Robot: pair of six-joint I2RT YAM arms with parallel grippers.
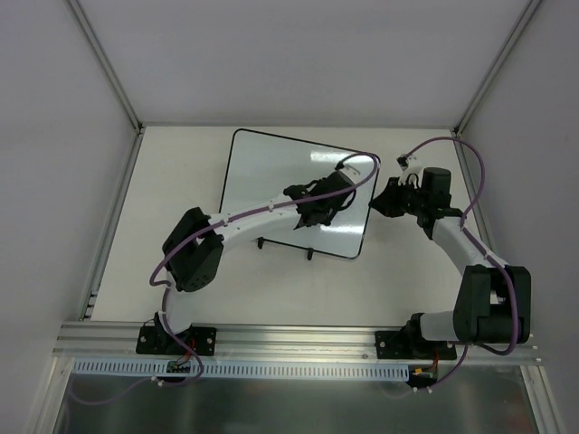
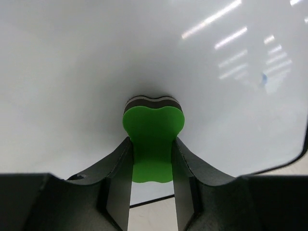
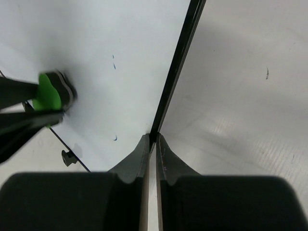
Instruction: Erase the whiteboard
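The whiteboard (image 1: 271,172) stands tilted in the middle of the table (image 1: 181,181), and there are a few small blue marks (image 3: 114,61) near its right rim. The right gripper (image 3: 151,140) is closed, as it seems, on that rim; if it slips off, the board may slide under the wiping pressure. The left gripper (image 2: 152,144) is clamped on the green eraser (image 2: 153,122), which presses on the board. The left arm reaches across the board with a bent elbow.
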